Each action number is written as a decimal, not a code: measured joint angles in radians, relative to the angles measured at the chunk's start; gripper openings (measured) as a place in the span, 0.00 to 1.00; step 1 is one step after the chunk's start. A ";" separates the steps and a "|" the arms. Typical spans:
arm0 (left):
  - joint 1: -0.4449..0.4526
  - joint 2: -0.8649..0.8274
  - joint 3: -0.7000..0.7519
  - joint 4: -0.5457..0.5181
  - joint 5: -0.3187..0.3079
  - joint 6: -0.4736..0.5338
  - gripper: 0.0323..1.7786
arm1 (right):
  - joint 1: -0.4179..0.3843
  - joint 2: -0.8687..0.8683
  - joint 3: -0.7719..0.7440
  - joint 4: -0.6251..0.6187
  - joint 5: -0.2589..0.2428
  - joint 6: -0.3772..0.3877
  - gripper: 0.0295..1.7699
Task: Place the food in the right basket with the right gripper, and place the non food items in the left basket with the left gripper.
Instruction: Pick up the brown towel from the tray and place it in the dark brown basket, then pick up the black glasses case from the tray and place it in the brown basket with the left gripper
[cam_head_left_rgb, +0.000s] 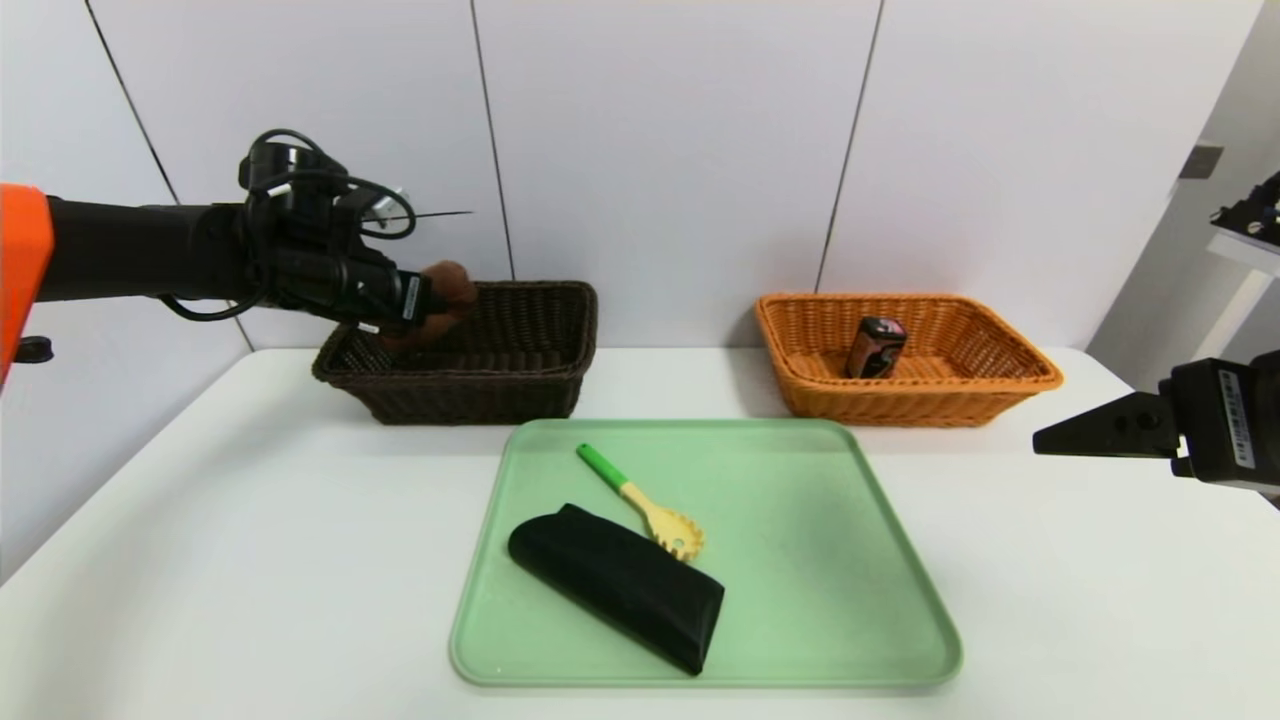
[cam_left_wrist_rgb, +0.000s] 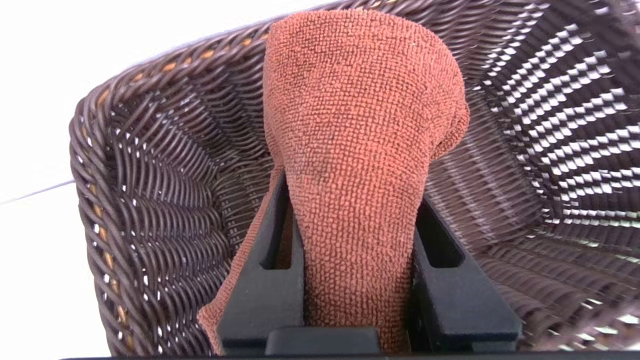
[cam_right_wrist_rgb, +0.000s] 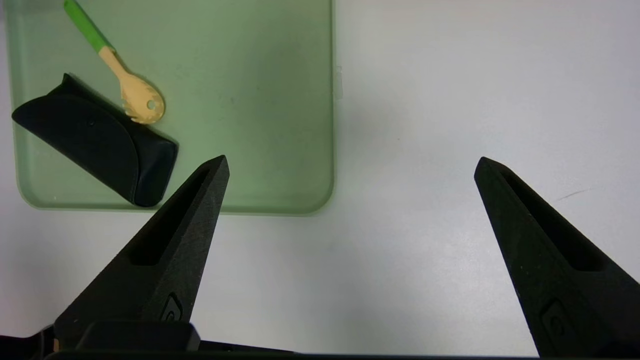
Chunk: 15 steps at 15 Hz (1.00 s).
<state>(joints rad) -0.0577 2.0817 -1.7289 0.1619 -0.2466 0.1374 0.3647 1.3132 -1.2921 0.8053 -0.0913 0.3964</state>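
- Head view: a smooth white table (cam_head_left_rgb: 250, 560) stands before pale wall panels (cam_head_left_rgb: 660, 150) split by thin dark seams, with a grey strip of the room showing at the right edge.
- On the table lies a rectangular light green plastic tray (cam_head_left_rgb: 810, 560) with a low rim and rounded corners.
- At the table's far side, a rectangular dark brown woven wicker basket (cam_head_left_rgb: 480, 395) sits on the left, well apart from a rectangular orange-tan woven wicker basket (cam_head_left_rgb: 900, 400) on the right.
- My left gripper (cam_left_wrist_rgb: 355, 220), black with pointed jaws, holds a folded reddish-brown terry towel (cam_left_wrist_rgb: 360, 115) at the left part of the dark basket; the cloth is pinched between its fingers and bulges out beyond their tips.
- My right gripper (cam_right_wrist_rgb: 352, 167), black and pointed, hangs wide and empty over the white table, just beside the tray's right side and to the right of the orange basket's near side.
- Inside the orange basket rests a small dark boxy package (cam_head_left_rgb: 877, 347) with pink print, leaning slightly.
- Both remaining items lie on the tray, well apart from my left gripper: a long black soft pouch (cam_head_left_rgb: 620, 585), slanting across the near left, and a yellow pasta spoon with a green handle (cam_head_left_rgb: 650, 510), its head against or just beside the pouch.
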 joint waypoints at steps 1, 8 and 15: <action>0.005 0.007 0.000 0.001 -0.002 -0.001 0.31 | 0.000 0.000 0.000 0.000 0.000 0.000 0.96; 0.017 -0.005 -0.003 0.001 0.001 -0.012 0.70 | 0.000 -0.001 0.003 0.000 0.001 0.001 0.96; 0.032 -0.145 0.042 0.007 -0.001 -0.034 0.85 | 0.000 -0.012 0.003 0.000 0.002 0.006 0.96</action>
<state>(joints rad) -0.0257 1.9364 -1.6870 0.1691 -0.2477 0.1034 0.3645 1.3013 -1.2891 0.8053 -0.0894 0.4021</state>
